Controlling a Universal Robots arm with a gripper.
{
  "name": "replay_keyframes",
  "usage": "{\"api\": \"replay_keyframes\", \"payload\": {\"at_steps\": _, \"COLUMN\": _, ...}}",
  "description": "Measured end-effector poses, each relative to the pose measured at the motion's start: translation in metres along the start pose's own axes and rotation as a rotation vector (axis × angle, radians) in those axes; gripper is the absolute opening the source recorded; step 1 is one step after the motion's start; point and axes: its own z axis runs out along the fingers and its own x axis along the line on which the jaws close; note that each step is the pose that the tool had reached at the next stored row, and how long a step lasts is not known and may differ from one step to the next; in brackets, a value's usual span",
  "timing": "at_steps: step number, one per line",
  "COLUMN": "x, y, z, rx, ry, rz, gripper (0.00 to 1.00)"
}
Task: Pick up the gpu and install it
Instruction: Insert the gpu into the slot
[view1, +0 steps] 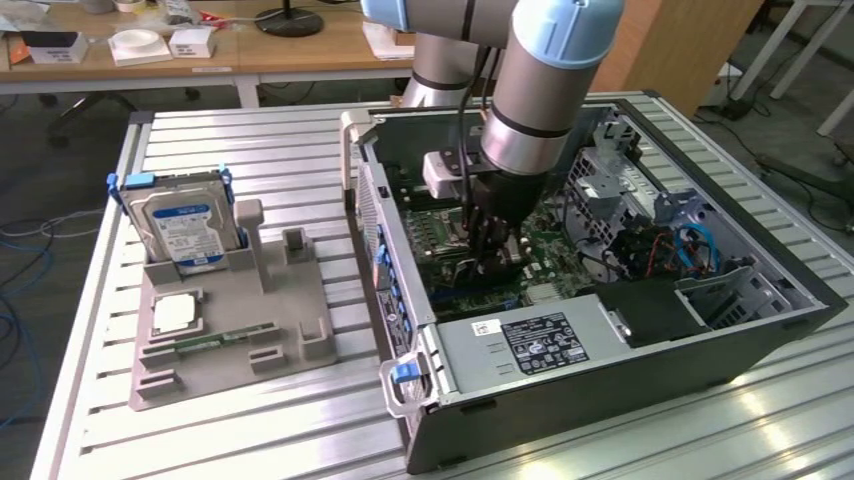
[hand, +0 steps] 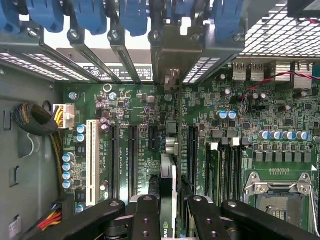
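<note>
Inside the open computer case (view1: 747, 300), above the motherboard (hand: 130, 130), my gripper (hand: 169, 210) pinches the gpu (hand: 168, 175) edge-on between its fingers (hand: 147, 215).

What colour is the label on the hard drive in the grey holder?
Blue and white label, best in the exterior view.

I work in what looks like a robotics or electronics lab. My arm (view1: 534, 90) reaches over a ribbed aluminium surface (view1: 240, 150) made of slotted rails, where an opened computer case (view1: 747, 330) lies with its green board (hand: 135, 130) bare. Beside it stands a grey moulded holder (view1: 254, 320) with a hard drive (view1: 187, 225) upright in a slot. Behind are wooden desks (view1: 267, 50) strewn with small boxes, a lamp base (view1: 290, 20), and cables trailing across the carpeted floor (view1: 40, 180).
</note>
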Motion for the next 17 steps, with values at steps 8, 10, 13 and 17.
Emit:
{"api": "replay_keyframes", "payload": {"at_steps": 8, "x": 0.0002, "y": 0.0034, "z": 0.0021, "rx": -0.0002, "ry": 0.0001, "rz": 0.0, "gripper": 0.26}}
{"api": "replay_keyframes", "payload": {"at_steps": 10, "x": 0.0001, "y": 0.0034, "z": 0.0022, "rx": -0.0002, "ry": -0.0001, "rz": 0.0, "gripper": 0.26}}
{"api": "replay_keyframes", "payload": {"at_steps": 13, "x": 0.0001, "y": 0.0036, "z": 0.0023, "rx": -0.0002, "ry": -0.0004, "rz": 0.0, "gripper": 0.26}}
{"api": "replay_keyframes", "payload": {"at_steps": 17, "x": 0.0001, "y": 0.0061, "z": 0.0055, "rx": 0.0001, "ry": -0.0007, "rz": -0.001, "gripper": 0.26}}
